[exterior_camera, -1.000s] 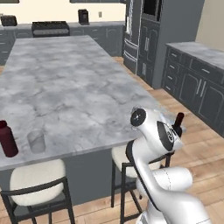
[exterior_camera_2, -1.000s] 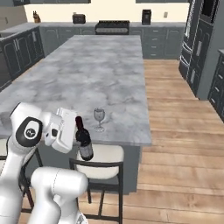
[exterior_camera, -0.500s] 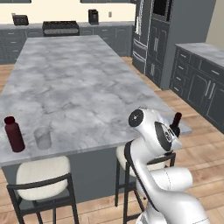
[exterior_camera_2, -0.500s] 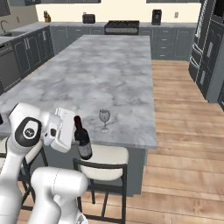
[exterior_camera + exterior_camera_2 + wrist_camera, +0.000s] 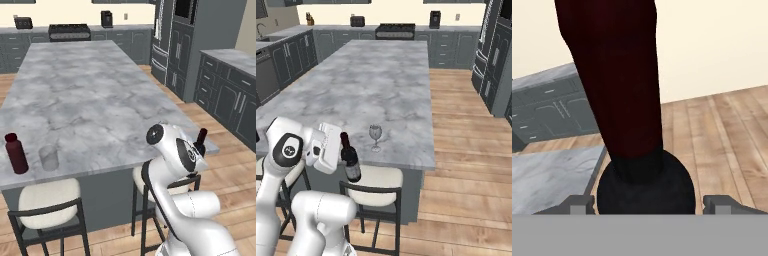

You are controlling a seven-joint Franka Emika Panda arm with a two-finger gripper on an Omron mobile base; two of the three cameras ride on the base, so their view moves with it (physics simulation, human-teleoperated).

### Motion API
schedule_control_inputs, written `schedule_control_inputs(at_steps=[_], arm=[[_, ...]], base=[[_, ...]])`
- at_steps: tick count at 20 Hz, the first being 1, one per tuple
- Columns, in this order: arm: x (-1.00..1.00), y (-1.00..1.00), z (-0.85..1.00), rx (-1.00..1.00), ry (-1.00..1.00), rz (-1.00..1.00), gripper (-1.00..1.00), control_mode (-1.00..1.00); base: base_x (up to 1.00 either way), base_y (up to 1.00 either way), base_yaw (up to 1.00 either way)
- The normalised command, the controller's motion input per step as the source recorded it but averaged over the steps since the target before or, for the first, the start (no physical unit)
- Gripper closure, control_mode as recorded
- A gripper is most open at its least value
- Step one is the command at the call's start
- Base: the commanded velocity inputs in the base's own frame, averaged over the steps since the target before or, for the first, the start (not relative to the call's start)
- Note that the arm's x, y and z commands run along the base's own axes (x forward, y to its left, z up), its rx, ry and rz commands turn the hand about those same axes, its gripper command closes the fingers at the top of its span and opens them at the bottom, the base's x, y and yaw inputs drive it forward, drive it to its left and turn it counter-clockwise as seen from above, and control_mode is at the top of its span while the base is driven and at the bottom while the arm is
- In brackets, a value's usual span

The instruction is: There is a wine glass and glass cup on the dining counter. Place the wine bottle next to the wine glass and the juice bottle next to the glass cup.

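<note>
My gripper (image 5: 343, 159) is shut on the wine bottle (image 5: 349, 161), a slim dark bottle held upright just off the near edge of the dining counter (image 5: 381, 85). The wine glass (image 5: 375, 135) stands on the counter near that edge, a little right of the bottle. In the hand view the wine bottle (image 5: 619, 100) sits between the fingertips (image 5: 579, 204). Its neck top (image 5: 200, 141) pokes out behind the arm in the left base view. The juice bottle (image 5: 16, 153) and the glass cup (image 5: 49, 157) stand side by side at the counter's near left corner (image 5: 100, 100).
Cream-seated stools (image 5: 47, 197) (image 5: 376, 177) stand under the counter's near edge, right below the held bottle. Dark cabinets (image 5: 225, 85) line the right wall across a strip of wood floor (image 5: 466, 150). A stove (image 5: 69, 31) sits at the far wall.
The whole picture has shifted a little, so the base has turned a little to the left. The wine bottle stays in the shut gripper in the same pose.
</note>
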Motion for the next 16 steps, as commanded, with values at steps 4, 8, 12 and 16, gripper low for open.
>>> schedule_control_inputs(at_steps=[4, 8, 12, 16], arm=[[0.15, 0.24, 0.0, 0.0, 0.07, 0.0, 1.0, -1.0], [0.31, 0.42, 0.0, -0.03, 0.0, 0.0, 1.0, -1.0], [0.45, 0.43, 0.0, -0.08, 0.0, 0.0, 1.0, -1.0], [0.54, 0.3, 0.0, -0.02, 0.0, 0.0, 1.0, -1.0]], base=[[0.0, 0.05, 0.0], [0.0, 0.0, 0.0], [0.0, 0.0, 0.0], [0.0, 0.0, 0.0]])
